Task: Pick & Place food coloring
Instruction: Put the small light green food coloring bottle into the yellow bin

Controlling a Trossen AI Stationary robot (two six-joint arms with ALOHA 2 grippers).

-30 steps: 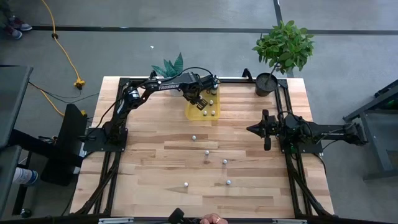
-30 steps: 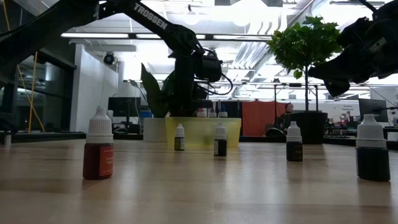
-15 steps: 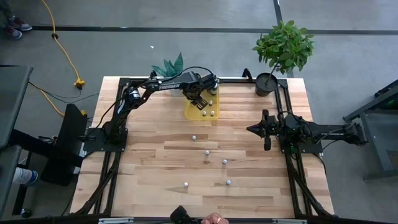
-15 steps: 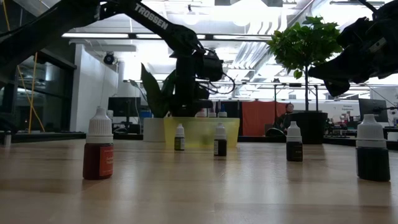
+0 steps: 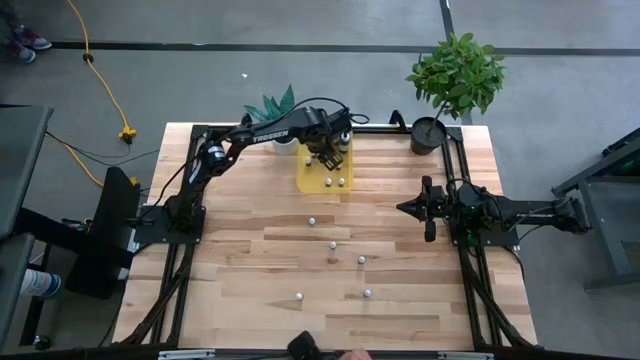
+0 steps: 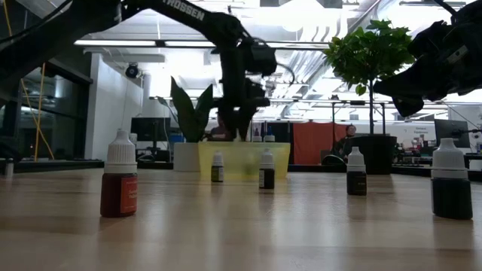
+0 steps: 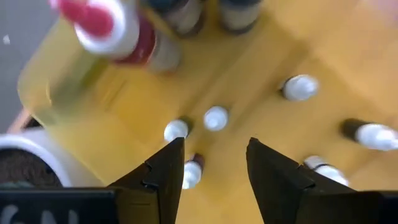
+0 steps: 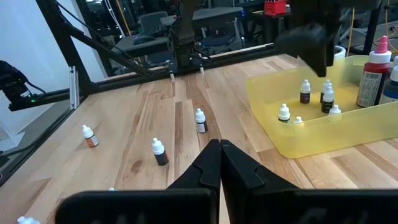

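Food coloring (image 7: pixel 215 118) sits in tray (image 7: pixel 93 134) below empty left gripper (image 7: pixel 214 165).

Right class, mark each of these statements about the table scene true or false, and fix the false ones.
1. The left gripper hangs over the yellow tray with its jaws open and empty. True.
2. The right gripper is open. False: its fingers are shut together.
3. Five small bottles stand on the bare table outside the tray. True.
4. The tray is empty. False: several bottles stand in it.
5. The potted plant stands at the table's near left corner. False: it is at the far right corner.
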